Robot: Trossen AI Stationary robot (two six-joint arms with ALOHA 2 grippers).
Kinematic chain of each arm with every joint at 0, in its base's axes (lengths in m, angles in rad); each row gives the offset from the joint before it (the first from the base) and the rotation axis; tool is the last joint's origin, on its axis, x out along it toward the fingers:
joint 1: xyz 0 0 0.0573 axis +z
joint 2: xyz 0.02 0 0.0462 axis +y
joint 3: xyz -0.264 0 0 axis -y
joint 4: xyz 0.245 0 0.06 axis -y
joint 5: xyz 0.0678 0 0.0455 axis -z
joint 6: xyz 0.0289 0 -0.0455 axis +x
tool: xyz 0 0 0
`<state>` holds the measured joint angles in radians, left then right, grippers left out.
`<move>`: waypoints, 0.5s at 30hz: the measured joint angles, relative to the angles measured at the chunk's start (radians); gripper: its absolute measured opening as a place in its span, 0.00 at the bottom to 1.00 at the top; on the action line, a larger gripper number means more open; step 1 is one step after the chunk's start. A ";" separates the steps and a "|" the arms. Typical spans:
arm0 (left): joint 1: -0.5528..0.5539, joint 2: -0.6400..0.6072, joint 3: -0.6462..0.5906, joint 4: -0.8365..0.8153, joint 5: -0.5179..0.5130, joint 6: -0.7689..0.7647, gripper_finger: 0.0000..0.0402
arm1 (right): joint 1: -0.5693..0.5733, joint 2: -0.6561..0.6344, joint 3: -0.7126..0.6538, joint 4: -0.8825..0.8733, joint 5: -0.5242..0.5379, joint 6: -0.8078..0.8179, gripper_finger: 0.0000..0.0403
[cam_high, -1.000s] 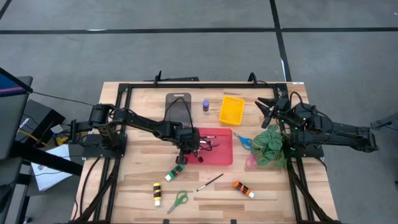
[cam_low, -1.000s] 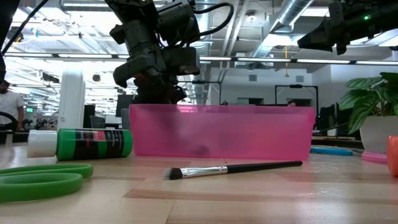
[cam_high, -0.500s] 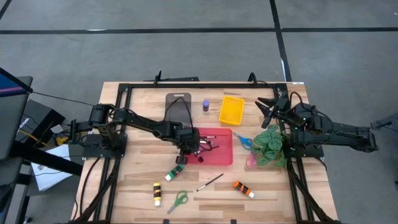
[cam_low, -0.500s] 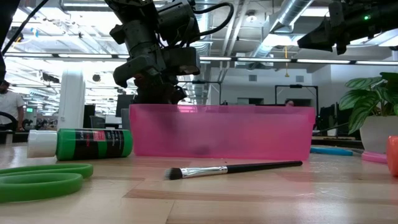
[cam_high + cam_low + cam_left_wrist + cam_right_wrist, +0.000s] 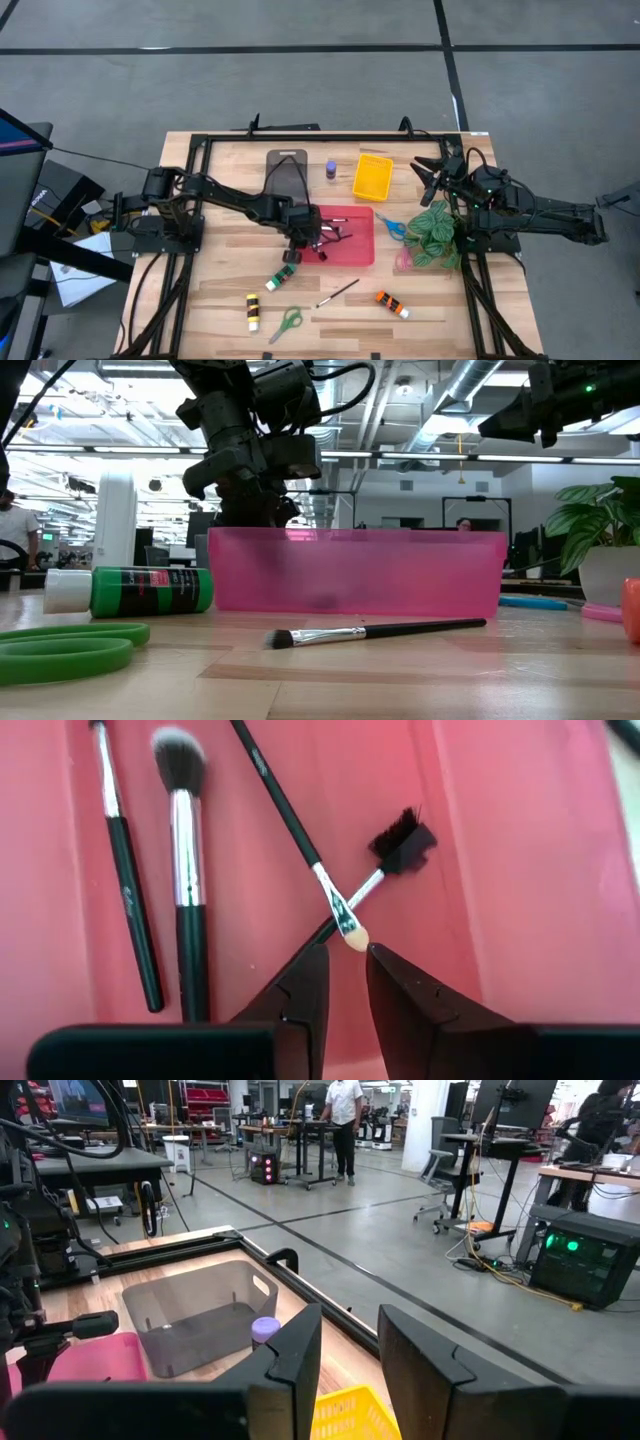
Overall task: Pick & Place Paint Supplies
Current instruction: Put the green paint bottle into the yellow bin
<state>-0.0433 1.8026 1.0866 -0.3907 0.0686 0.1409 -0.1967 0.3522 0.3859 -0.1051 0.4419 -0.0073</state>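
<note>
wooden table (image 5: 420,300) | left tool (image 5: 346,966) over red tray (image 5: 362,250) | brushes (image 5: 185,870) inside

Wooden table (image 5: 220,300) with black frame rails along its edges. Red tray (image 5: 360,245) at table centre; grey tray (image 5: 287,165) behind it, yellow tray (image 5: 372,175) to the grey tray's right. Green leafy plant (image 5: 435,235) just right of the red tray. Papers (image 5: 80,280) lie off the table's left side. A person (image 5: 345,1110) stands in the room beyond.
</note>
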 joint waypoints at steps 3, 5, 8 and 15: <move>0.000 -0.018 -0.001 -0.012 -0.024 0.003 0.17 | 0.000 0.000 0.000 0.000 0.000 0.000 0.24; 0.000 -0.038 0.000 -0.006 -0.035 0.003 0.17 | 0.000 0.000 0.000 -0.001 0.000 0.000 0.24; 0.000 -0.080 -0.002 -0.013 -0.038 0.004 0.17 | 0.000 0.000 0.000 -0.003 0.000 0.000 0.24; 0.000 -0.246 -0.002 -0.022 -0.039 -0.014 0.17 | 0.000 0.000 0.000 -0.003 0.000 0.000 0.24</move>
<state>-0.0437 1.5565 1.0847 -0.4126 0.0299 0.1266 -0.1967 0.3521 0.3855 -0.1081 0.4416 -0.0071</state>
